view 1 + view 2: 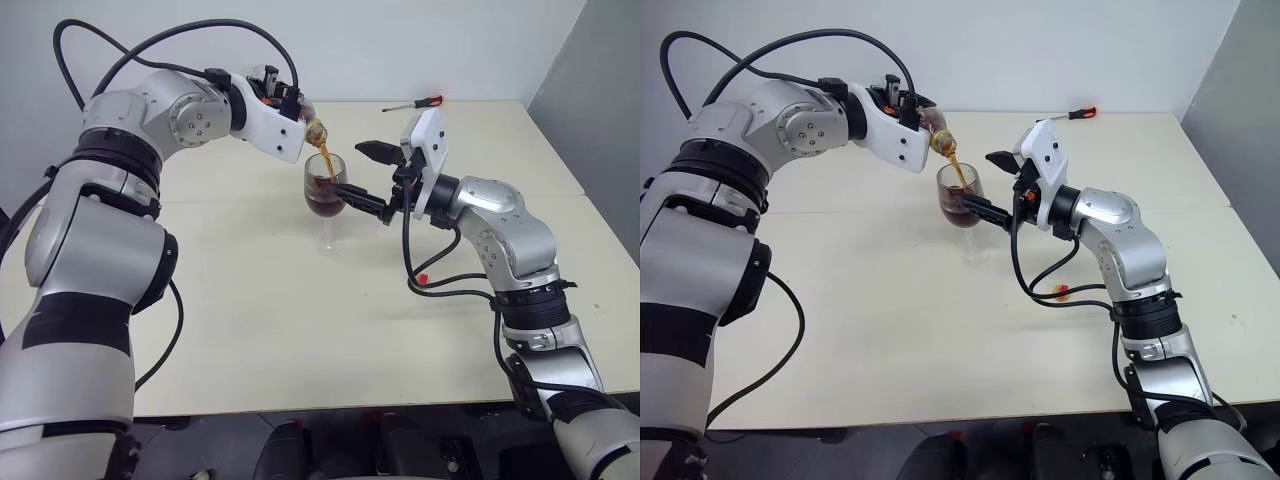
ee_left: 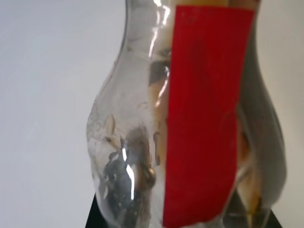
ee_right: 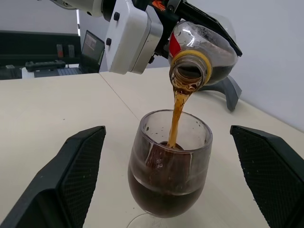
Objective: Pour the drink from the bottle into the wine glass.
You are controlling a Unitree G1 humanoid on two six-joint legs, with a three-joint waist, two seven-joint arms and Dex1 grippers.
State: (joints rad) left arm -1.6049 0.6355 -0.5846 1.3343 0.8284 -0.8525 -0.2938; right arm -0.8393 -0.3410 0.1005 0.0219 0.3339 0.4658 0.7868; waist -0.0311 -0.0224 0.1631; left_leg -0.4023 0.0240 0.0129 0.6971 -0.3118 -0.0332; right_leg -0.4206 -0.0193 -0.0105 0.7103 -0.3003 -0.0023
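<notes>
My left gripper (image 1: 298, 108) is shut on the bottle (image 1: 313, 127), which is tilted with its open mouth down over the wine glass (image 1: 325, 190). A thin stream of the dark brown drink (image 3: 176, 114) runs from the mouth into the bowl, which is about half full. The bottle's red label strip (image 2: 204, 114) faces the left wrist camera. The glass stands upright on the table (image 1: 300, 330). My right gripper (image 1: 368, 178) is open, level with the bowl, with one finger (image 3: 76, 166) on each side of it and a gap to the glass on both sides.
A screwdriver with a red handle (image 1: 415, 103) lies at the table's far edge. A small red object (image 1: 423, 275) sits on the table under my right forearm, near a loop of black cable. Grey walls close off the back and the right.
</notes>
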